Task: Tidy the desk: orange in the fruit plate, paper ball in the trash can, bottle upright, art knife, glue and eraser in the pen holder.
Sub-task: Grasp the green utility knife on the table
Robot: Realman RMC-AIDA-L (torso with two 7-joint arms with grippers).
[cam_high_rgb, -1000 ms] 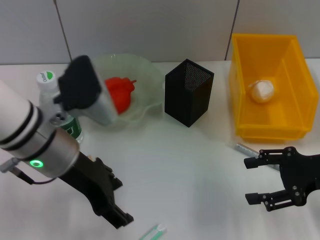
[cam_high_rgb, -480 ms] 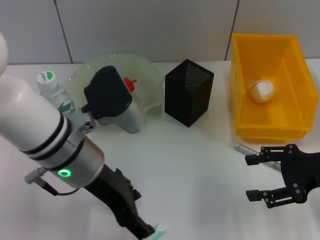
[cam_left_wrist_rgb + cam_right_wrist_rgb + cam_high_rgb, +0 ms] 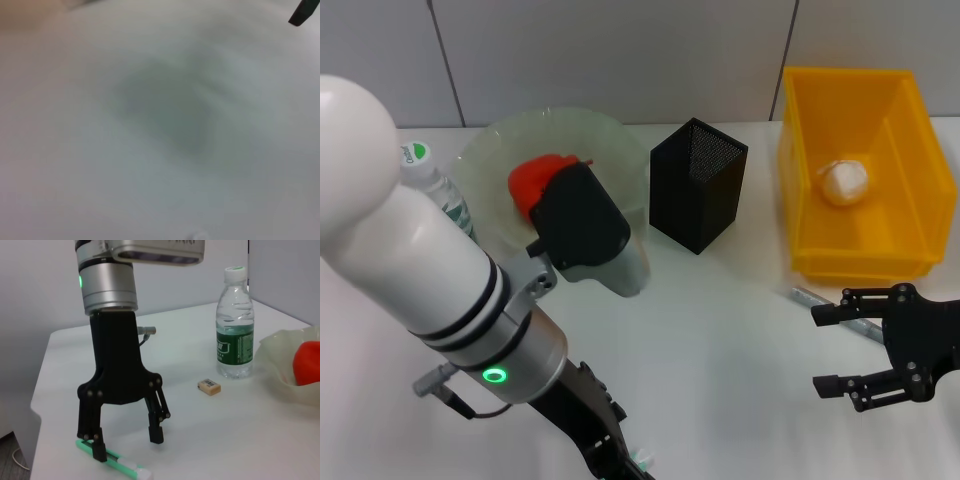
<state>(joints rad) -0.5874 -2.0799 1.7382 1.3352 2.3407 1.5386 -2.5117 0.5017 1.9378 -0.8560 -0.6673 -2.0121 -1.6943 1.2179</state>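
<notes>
Mint-green and white, the art knife (image 3: pixel 112 459) lies flat at the counter's (image 3: pixel 720 330) near edge with the left claw (image 3: pixel 127 442) spread open astride it, so the pickup is in hand and next calls for closing squarely across the slim handle, while the open right claw (image 3: pixel 840 350) idles.

1 orange (image 3: pixel 532 182), 1 fruit plate (image 3: pixel 620 150), 1 paper ball (image 3: pixel 846 181), 1 trash can (image 3: pixel 910 120), 1 bottle (image 3: pixel 235 325), 1 art knife (image 3: pixel 116 459), 1 eraser (image 3: pixel 209 386), 1 pen holder (image 3: pixel 698 185), 1 grey rod (image 3: pixel 810 297), 2 grippers: left gripper (image 3: pixel 129 445), right gripper (image 3: pixel 828 348).
</notes>
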